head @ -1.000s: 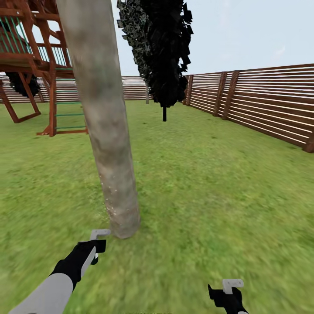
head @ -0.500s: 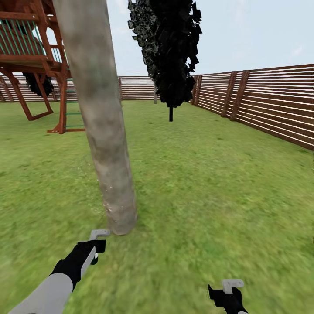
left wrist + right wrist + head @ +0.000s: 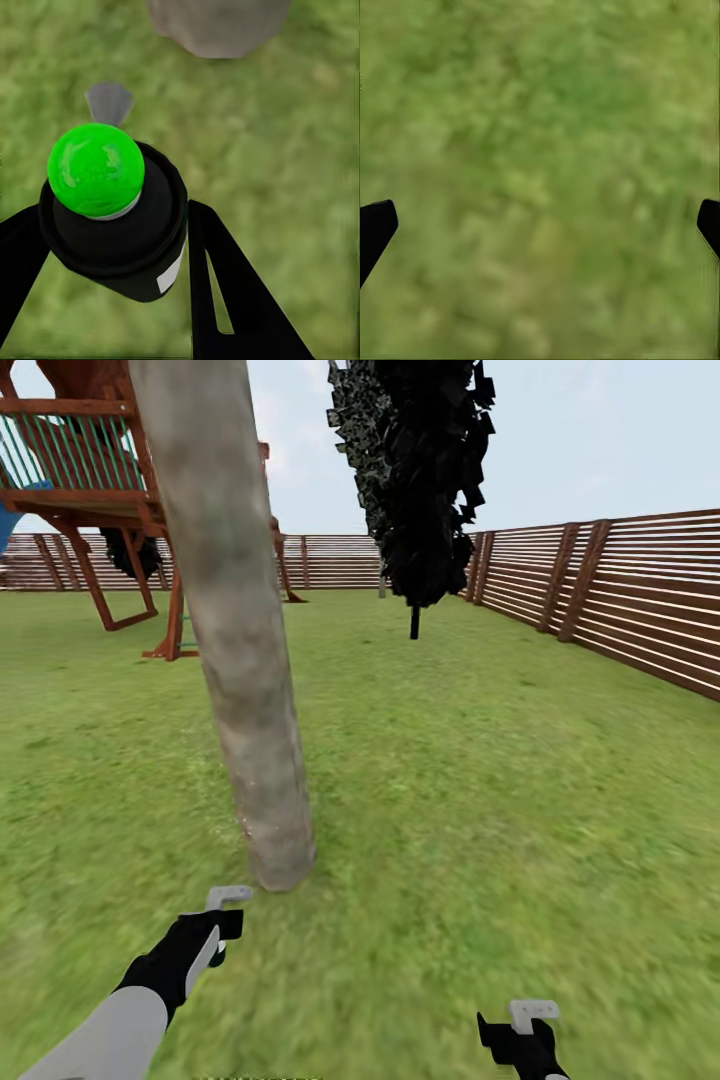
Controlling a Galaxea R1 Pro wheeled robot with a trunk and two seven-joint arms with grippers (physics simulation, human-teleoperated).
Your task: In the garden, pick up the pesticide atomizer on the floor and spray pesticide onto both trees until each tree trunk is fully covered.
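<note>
View swung left; one trunk (image 3: pixel 245 690) ahead; left jaws (image 3: pixel 112 247) hold one atomizer (image 3: pixel 112 217); right jaws (image 3: pixel 540 225) wide.

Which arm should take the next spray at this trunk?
Left. Its pincer is shut on the atomizer, and the tree trunk stands just ahead of it. The right pincer is open and empty over grass, off to the side.
</note>
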